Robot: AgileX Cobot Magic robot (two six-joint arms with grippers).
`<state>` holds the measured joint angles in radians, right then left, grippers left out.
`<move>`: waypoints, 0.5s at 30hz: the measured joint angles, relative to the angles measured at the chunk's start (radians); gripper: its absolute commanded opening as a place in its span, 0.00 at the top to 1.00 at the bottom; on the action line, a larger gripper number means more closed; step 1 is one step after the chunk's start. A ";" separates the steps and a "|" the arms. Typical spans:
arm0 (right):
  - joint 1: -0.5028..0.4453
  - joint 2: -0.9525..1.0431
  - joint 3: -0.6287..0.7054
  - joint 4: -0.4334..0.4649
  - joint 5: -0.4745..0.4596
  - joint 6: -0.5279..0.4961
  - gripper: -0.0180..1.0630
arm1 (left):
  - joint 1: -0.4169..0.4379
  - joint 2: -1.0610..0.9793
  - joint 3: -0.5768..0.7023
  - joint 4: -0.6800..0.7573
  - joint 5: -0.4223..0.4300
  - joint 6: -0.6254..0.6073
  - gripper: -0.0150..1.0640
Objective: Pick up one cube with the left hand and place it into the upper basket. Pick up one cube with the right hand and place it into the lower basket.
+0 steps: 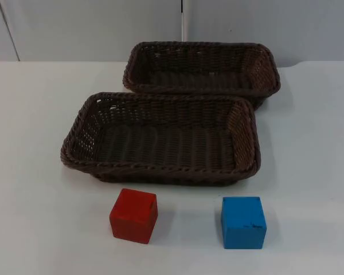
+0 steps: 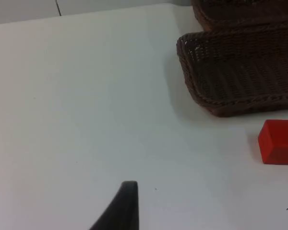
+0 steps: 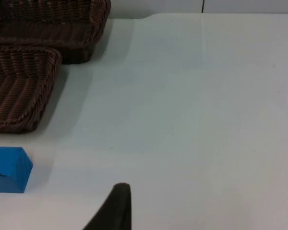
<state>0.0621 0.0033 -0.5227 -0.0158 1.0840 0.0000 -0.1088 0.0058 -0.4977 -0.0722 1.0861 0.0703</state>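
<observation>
We see two dark brown woven baskets on the white table (image 1: 28, 114), one behind the other. The upper basket (image 1: 202, 50) sits toward the grey partition wall (image 1: 92, 28). The lower basket (image 1: 160, 172) sits just in front of it, shifted a little to the left; their adjoining rims look to be touching or nearly so, we cannot tell which. Both baskets hold nothing.

Two cubes sit on the table in front of the lower basket, near its front rim but not touching it. The red cube (image 1: 134, 216) is to the left, turned slightly askew. The blue cube (image 1: 243, 222) is to the right, squarer to the table edge, with dark scuff marks on its front face. The cubes are well apart from each other.

In the left wrist view we see the left gripper (image 2: 122, 206) as one black fingertip over bare table, well apart from the red cube (image 2: 278, 142) and the lower basket (image 2: 240, 76). We cannot tell whether its jaws are apart or together.

In the right wrist view the right gripper (image 3: 116, 208) is one black fingertip over bare table, near but clear of the blue cube (image 3: 8, 170), with both baskets beyond it. For its jaws too, we cannot tell.

Neither cube is held.
</observation>
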 measured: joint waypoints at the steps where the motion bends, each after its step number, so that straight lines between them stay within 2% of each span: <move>1: 0.000 0.000 0.000 0.000 0.000 0.000 0.01 | 0.000 0.008 0.000 0.000 0.000 0.000 0.01; 12: 0.000 0.000 0.000 0.000 0.000 0.000 0.01 | 0.000 0.093 0.000 -0.002 -0.002 0.000 0.01; 15: 0.000 0.000 0.000 0.000 0.000 0.000 0.01 | 0.000 0.107 -0.007 -0.014 -0.025 0.000 0.01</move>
<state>0.0621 0.0033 -0.5227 -0.0158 1.0840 0.0000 -0.1088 0.1127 -0.5045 -0.0859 1.0607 0.0703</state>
